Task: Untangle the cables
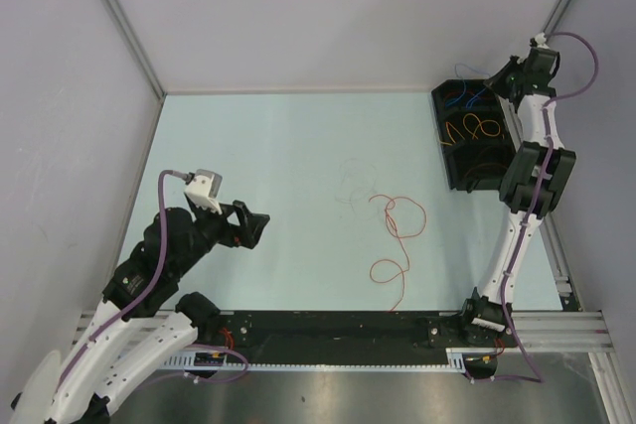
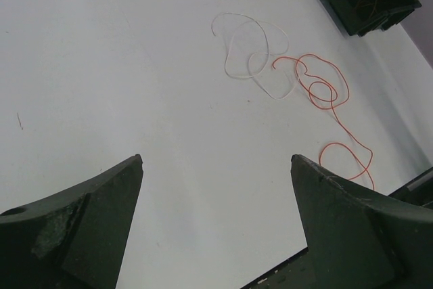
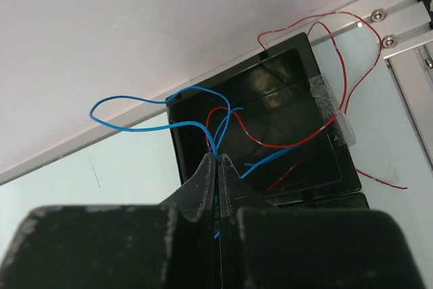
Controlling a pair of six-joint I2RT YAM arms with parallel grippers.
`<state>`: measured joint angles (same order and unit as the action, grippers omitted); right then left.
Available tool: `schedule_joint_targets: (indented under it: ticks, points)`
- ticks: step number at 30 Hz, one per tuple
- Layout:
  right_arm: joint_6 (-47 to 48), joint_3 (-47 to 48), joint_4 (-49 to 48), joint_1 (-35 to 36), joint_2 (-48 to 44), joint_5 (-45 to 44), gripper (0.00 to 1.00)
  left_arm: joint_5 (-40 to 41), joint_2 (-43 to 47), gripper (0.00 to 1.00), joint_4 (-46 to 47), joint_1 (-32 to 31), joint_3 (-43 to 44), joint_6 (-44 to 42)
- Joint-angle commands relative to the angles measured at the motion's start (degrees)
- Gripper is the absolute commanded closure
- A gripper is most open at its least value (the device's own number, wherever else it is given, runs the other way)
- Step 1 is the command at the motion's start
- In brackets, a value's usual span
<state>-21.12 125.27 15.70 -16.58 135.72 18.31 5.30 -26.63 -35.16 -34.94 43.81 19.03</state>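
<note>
My right gripper [image 3: 217, 157] is shut on a blue cable [image 3: 145, 126] above a black bin [image 3: 270, 126] at the back right; in the top view the gripper [image 1: 492, 81] hangs over that bin [image 1: 452, 171]. A red cable [image 3: 325, 123] loops in and over the bin, tangled near the blue one. Orange and yellow cables [image 1: 475, 131] lie in the bin. A red-orange cable [image 1: 397, 235] lies curled on the table's middle, with a thin white cable [image 2: 247, 55] beside it. My left gripper [image 2: 216, 160] is open and empty, over bare table at the left [image 1: 253, 225].
Grey walls close off the table at the back and sides. A black rail [image 1: 338, 327] runs along the near edge between the arm bases. An aluminium frame [image 3: 399, 11] runs behind the bin.
</note>
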Motion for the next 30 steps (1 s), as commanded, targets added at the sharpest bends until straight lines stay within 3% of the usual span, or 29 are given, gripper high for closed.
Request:
schedule_joint_targets:
  ticks: [1,7,14,18,25,30]
  points:
    - [0.6,3.0,-0.6,0.0,1.5,-0.9,1.0,-1.2,0.2,0.05,1.7,0.8,-0.2,-0.7]
    - [-0.5,-0.1,-3.9,0.4,2.3,-7.3,1.0,-1.5,0.3,0.05,1.8,1.1,-0.2,-0.7]
    - [-12.9,-2.0,-10.3,-1.0,2.3,-7.4,1.0,-1.3,0.7,0.05,1.8,1.1,-0.3,-0.7]
    - [-16.5,0.0,-10.4,0.0,1.6,-13.2,1.0,-1.4,0.6,0.05,1.7,1.2,-0.2,-0.7]
    - [-11.4,0.6,-10.8,3.1,2.6,-17.9,1.0,-1.4,1.5,0.05,1.8,1.3,-0.3,-0.7]
    - [-8.9,-6.9,-13.1,3.6,1.4,-18.1,1.0,-1.4,1.8,0.05,1.7,1.4,-0.3,-0.7]
